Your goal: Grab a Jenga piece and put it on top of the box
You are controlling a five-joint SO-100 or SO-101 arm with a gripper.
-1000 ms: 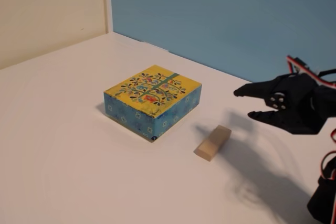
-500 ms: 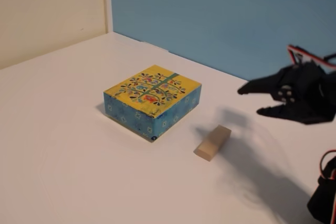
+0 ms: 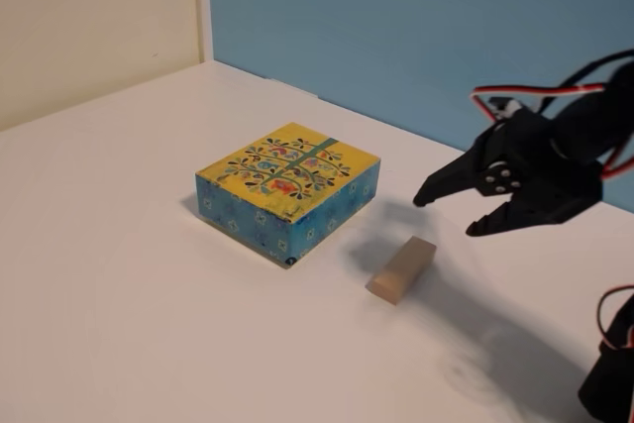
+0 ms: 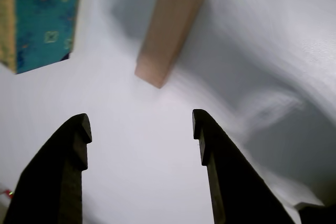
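The Jenga piece (image 3: 401, 269), a small tan wood block, lies flat on the white table just right of the box (image 3: 288, 188), which has a yellow floral top and blue patterned sides. My black gripper (image 3: 449, 212) hovers open and empty above and to the right of the block, fingers pointing left. In the wrist view the block (image 4: 170, 27) lies ahead of the open gripper (image 4: 140, 125), between and beyond the fingertips, with a blue side of the box (image 4: 44, 22) at top left.
The white table (image 3: 129, 294) meets a blue back wall (image 3: 416, 27) and a cream wall at left. Red, white and black cables (image 3: 555, 94) loop over the arm. Another dark part of the arm (image 3: 612, 369) sits at the lower right.
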